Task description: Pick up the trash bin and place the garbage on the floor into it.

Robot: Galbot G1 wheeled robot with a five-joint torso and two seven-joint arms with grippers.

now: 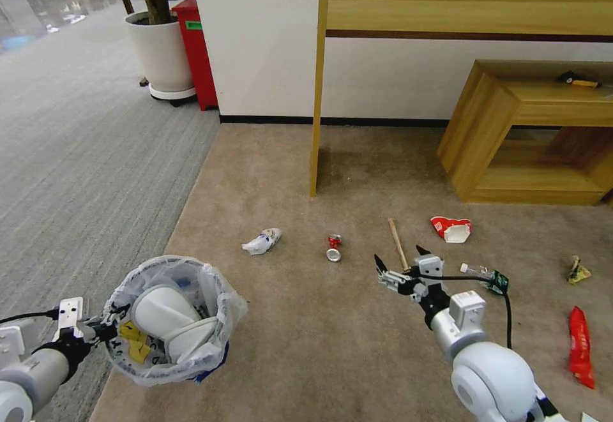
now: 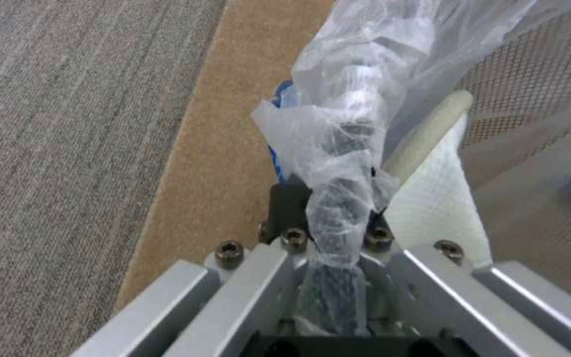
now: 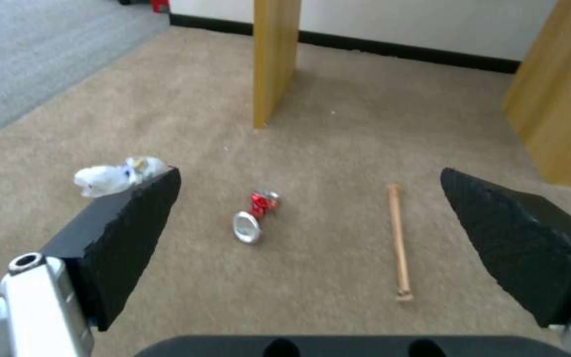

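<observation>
1 end effector (image 1: 117, 325) on trash bin (image 1: 223, 310)

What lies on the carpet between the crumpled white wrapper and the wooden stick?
The crushed red can lies between the crumpled white wrapper and the wooden stick; the head view and right wrist view both show it.

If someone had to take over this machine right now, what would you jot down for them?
Left tool: shut on the rim of the bin, held at the robot's left, at the carpet's edge.
Right tool: open, empty, above the floor near the stick.
Done: two white soles and some yellow scraps are in the bin.
Left on the floor: white wrapper, can, stick, paper cup, bottle beside the right arm, crumpled wrapper, red wrapper.
</observation>
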